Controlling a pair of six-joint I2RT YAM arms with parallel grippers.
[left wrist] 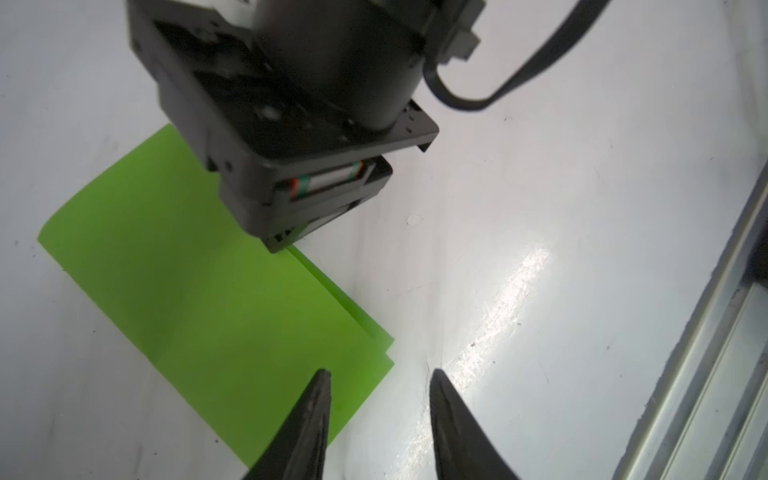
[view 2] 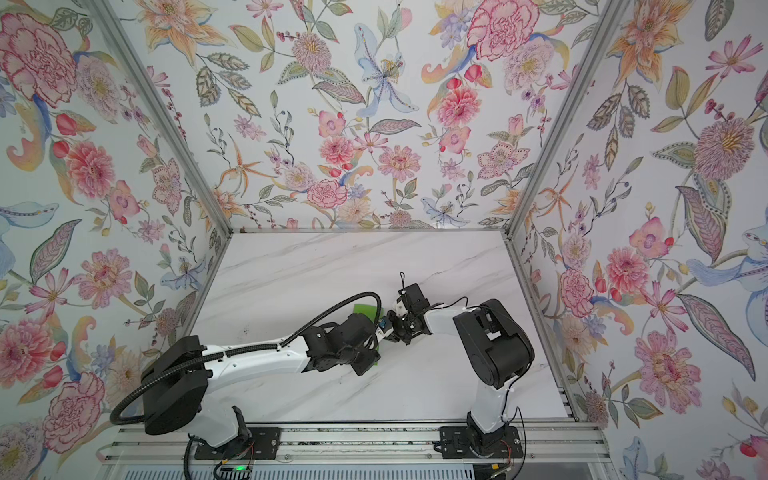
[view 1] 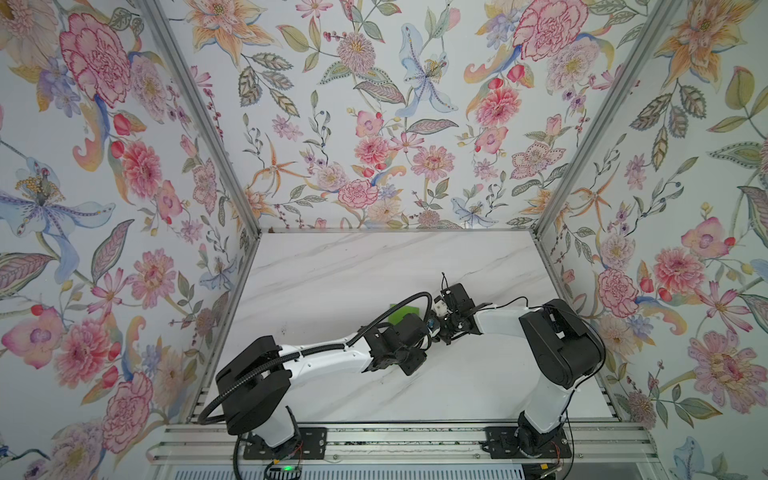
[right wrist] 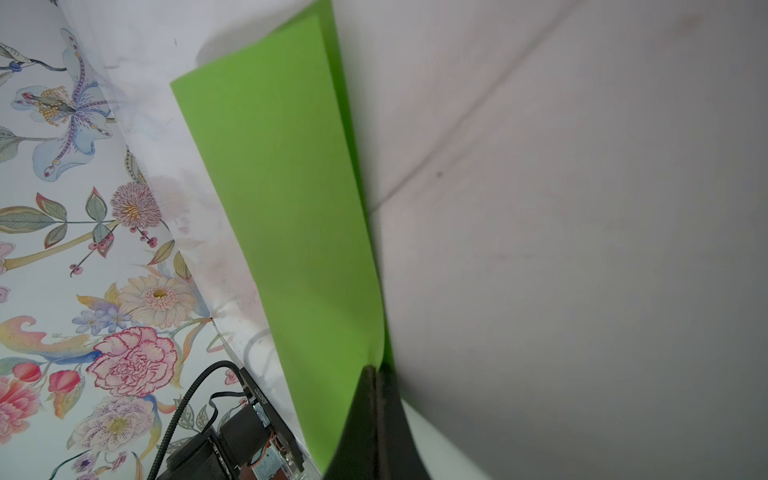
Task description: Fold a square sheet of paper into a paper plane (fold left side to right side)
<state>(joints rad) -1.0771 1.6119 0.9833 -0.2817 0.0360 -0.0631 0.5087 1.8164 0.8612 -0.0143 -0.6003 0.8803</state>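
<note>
Pinching sheet (right wrist: 291, 208) edge: right fingers (right wrist: 363, 403) clamped | left fingers (left wrist: 311, 419) apart, straddling its corner

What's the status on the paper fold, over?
Left gripper open over bright green paper sheet. Right gripper shut on its doubled edge. Sheet folded, on white marble table. Nothing else nearby.

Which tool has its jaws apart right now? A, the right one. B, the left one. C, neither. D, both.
B: in the left wrist view the left tool shows a clear gap between its fingers above the folded green paper, while the right tool is shut at the paper's edge.
</note>
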